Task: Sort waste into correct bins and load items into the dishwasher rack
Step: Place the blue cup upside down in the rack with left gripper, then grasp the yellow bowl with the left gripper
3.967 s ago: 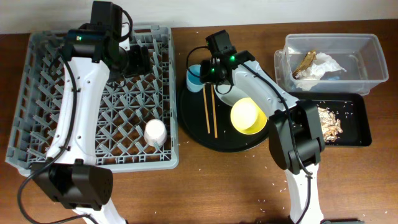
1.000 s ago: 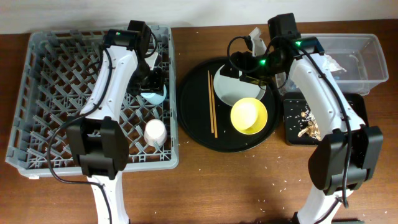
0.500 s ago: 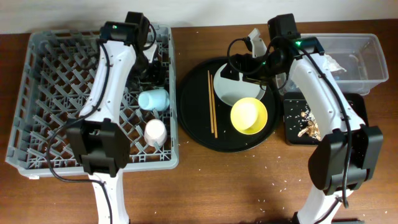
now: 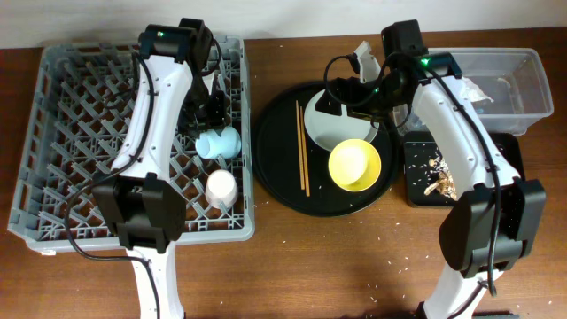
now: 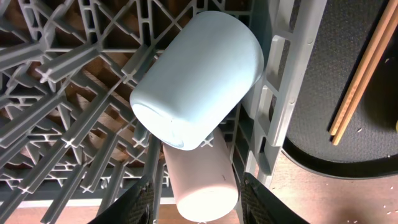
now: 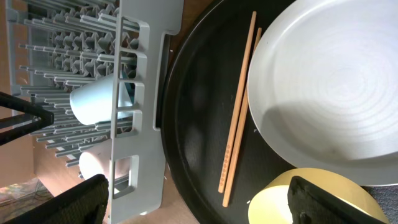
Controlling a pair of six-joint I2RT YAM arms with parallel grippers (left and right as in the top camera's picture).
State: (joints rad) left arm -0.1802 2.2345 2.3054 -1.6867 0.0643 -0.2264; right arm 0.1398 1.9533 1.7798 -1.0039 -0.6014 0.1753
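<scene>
The light-blue cup [image 4: 219, 142] lies on its side in the grey dishwasher rack [image 4: 71, 133], with the pink cup [image 4: 221, 188] just in front of it. My left gripper [image 4: 213, 108] hangs over the rack behind the blue cup [image 5: 196, 78], partly open and holding nothing; the pink cup [image 5: 199, 177] shows below its fingers [image 5: 140, 202]. My right gripper [image 4: 344, 96] hovers wide open over the pale plate [image 4: 337, 128]. Chopsticks [image 6: 239, 118], the plate [image 6: 329, 81] and the yellow bowl [image 6: 311, 199] lie under it on the round black tray [image 4: 279, 182].
The clear tub [image 4: 518, 84] stands at the far right with white tissue [image 4: 478, 90] in it, partly hidden by my right arm. In front of it the flat black tray [image 4: 505, 190] holds food scraps [image 4: 440, 182]. Crumbs dot the wooden table.
My left gripper has moved lower near the blue cup, which now lies in the rack, and has closed partway. The right arm has risen, moved sideways and opened its gripper.
</scene>
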